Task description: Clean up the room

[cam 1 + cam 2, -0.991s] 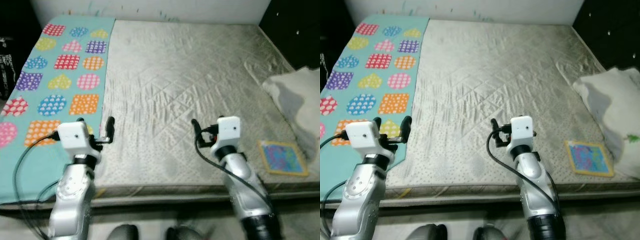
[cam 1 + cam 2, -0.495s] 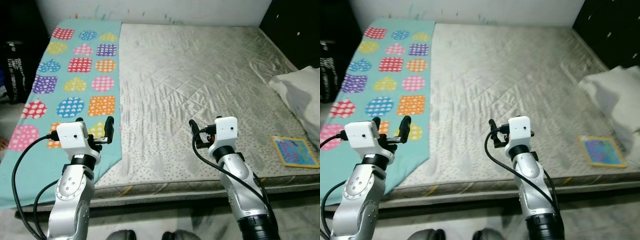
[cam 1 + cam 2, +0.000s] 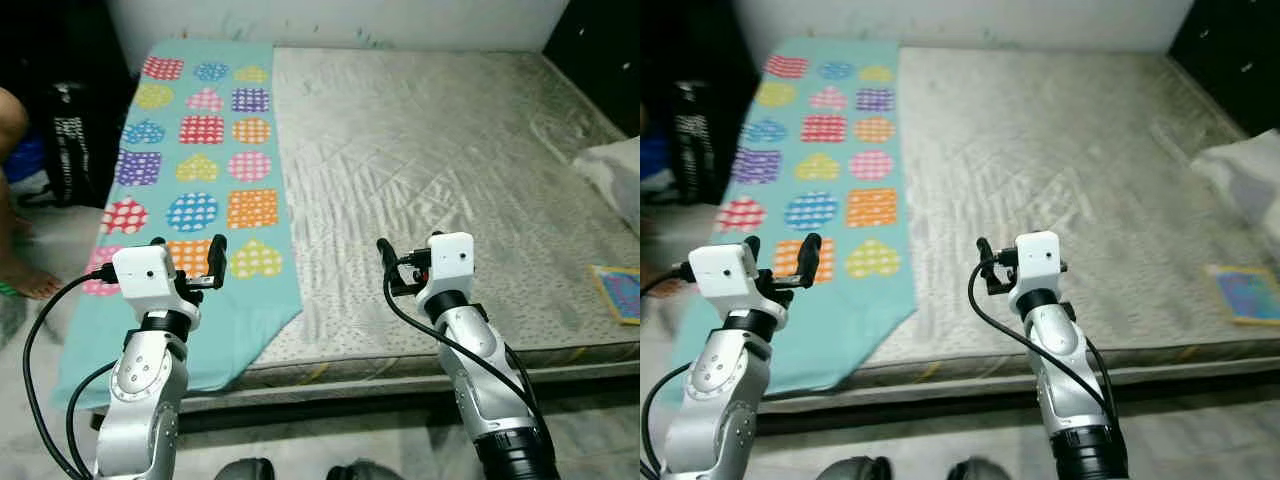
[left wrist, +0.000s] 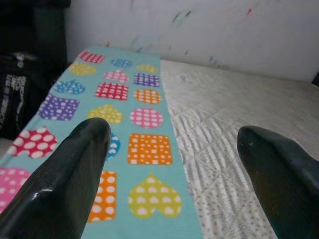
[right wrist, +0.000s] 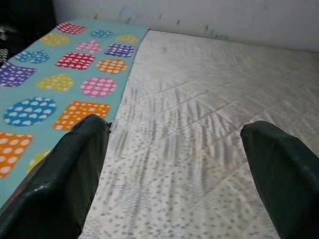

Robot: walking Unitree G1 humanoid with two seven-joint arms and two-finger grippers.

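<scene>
Standing at the bed (image 3: 430, 150), the head views show left claw (image 3: 185, 262) and right claw (image 3: 402, 268) held apart and empty; tidying looks barely begun. Ahead of the left claw lies a heart-patterned blanket (image 3: 200, 180); right of the right claw, a book (image 3: 620, 292) and pillow (image 3: 615, 170). Wrist views: blanket (image 4: 124, 114) and mattress lie beyond spread fingers (image 5: 65, 179).

A bed (image 3: 450, 150) with a quilted grey mattress carried a teal blanket (image 3: 200, 180) patterned with dotted hearts and squares along its left side, a white pillow (image 3: 615, 170) at its right edge, and a colourful book (image 3: 620, 292) near the front right corner.
</scene>
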